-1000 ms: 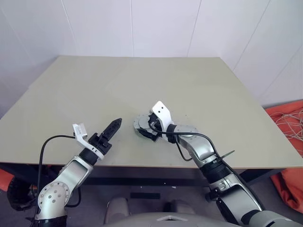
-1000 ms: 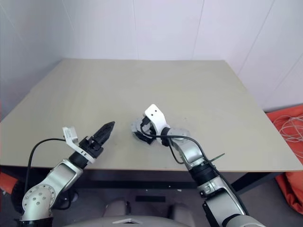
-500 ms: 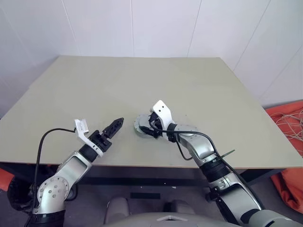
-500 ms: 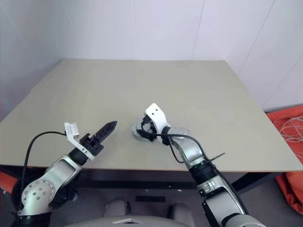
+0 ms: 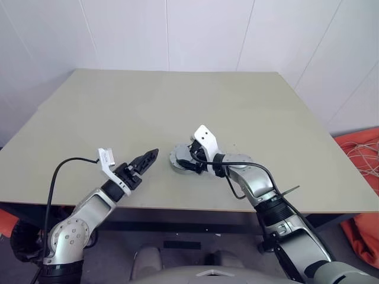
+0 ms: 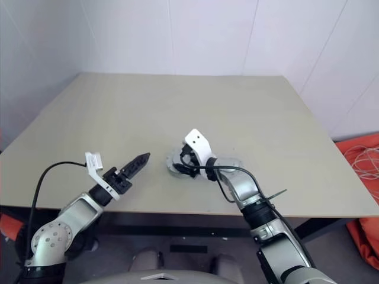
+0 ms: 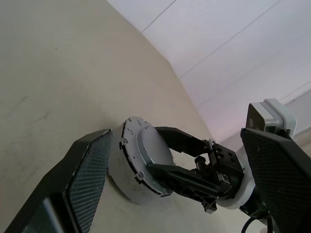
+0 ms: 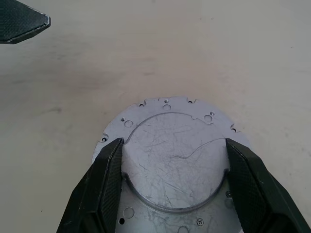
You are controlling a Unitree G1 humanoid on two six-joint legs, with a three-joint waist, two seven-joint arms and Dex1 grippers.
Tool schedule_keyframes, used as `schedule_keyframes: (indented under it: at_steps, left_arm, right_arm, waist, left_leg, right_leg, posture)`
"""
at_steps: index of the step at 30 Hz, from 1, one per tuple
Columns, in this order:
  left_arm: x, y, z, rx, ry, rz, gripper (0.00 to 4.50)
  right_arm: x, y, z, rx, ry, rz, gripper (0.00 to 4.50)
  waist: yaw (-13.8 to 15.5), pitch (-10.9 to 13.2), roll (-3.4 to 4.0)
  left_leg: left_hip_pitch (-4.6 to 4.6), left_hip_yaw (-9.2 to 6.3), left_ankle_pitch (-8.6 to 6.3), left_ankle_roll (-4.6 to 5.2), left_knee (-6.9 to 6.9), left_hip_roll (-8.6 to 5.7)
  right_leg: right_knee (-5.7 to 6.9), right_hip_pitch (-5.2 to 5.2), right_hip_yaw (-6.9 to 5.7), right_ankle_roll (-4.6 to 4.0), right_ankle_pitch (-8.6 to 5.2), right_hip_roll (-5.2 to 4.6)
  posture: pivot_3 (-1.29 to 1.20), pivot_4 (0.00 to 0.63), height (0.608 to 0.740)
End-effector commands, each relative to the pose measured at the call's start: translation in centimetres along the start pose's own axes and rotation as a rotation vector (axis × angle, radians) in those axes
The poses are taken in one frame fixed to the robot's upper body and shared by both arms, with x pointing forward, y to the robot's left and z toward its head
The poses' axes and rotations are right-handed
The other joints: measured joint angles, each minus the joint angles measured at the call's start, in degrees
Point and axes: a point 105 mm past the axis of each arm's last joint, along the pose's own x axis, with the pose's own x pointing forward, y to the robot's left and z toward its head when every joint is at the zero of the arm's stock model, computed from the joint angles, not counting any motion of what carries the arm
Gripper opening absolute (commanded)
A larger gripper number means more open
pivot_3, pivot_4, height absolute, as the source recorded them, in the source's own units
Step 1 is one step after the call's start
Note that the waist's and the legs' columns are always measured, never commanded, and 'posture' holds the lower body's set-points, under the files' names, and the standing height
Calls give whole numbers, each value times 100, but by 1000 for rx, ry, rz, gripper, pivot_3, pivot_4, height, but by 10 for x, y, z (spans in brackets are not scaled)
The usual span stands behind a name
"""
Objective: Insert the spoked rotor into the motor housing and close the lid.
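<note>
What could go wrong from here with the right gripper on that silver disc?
1. The right gripper pinches only the silver disc's shallow raised centre. Its fingers meet a smooth round edge, so the disc may slip or tilt when lifted.
2. The left gripper hangs open close beside the disc, so a move that way could bump it.

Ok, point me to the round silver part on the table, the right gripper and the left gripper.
round silver part (image 8: 170,160), right wrist view, on its raised scratched centre disc.
right gripper (image 8: 175,167), right wrist view, midway between the fingertips flanking that disc.
left gripper (image 5: 150,156), left eye view, at the black fingertips.
</note>
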Motion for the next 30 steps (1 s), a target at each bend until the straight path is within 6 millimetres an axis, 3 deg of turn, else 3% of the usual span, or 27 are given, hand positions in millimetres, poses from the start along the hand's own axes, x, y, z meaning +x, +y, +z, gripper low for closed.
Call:
schedule_keyframes:
  at_steps: [1,10,15,30]
  left_arm:
    - [2,-6,4,20,-9,-29,4500]
    - [3,0,-1,34,23,-2,4500]
    - [2,2,-3,35,37,6,4500]
    - [2,0,-8,27,53,1,4500]
  right_arm:
    - [-6,-5,-3,-6,26,-7,3110]
    - [-5,-3,-4,16,20,5,3110]
    - [-7,1,7,45,-50,35,3110]
    - [-7,0,2,51,-23,18,3110]
  waist:
    - [-1,0,0]
    - [-1,0,1]
    - [-6,0,1]
    - [-12,0,1]
  left_leg:
    - [0,0,0,0,-1,0]
    - [1,0,-2,4,-2,0]
    - [0,0,-3,4,-2,1]
    - [3,0,-2,4,-6,2]
  right_leg:
    - [0,0,0,-2,-1,0]
    - [0,0,0,-5,-3,0]
    - [-1,-1,0,-5,-3,0]
    - [0,-3,-1,-10,-6,2]
  posture:
    - [0,0,740]
    - [0,0,740]
    - [0,0,740]
    - [0,0,740]
